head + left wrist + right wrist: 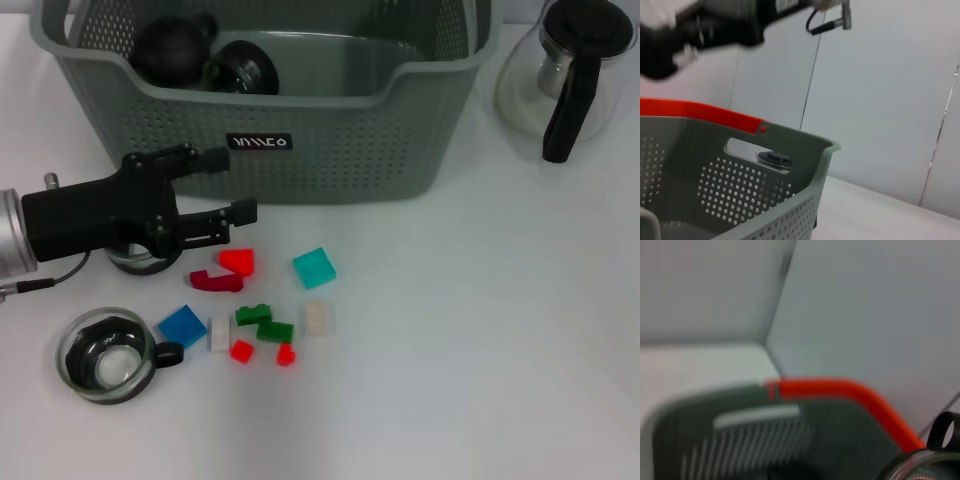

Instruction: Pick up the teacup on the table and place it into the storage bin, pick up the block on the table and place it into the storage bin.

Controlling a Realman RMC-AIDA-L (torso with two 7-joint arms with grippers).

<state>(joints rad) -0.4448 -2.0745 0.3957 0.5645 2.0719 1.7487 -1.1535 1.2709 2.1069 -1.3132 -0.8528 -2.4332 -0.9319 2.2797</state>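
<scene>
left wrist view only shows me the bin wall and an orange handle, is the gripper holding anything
observer: No. The left gripper is open and empty, just in front of the front wall of the storage bin. The right arm does not show in the head view.
operator: where's the teacup
observer: A glass teacup with a black handle stands on the table, nearer the robot than the gripper and towards its left.
operator: and the blocks
observer: They are scattered on the table between the teacup and the bin. The red block lies nearest the fingertips, with a teal block to its right.
</scene>
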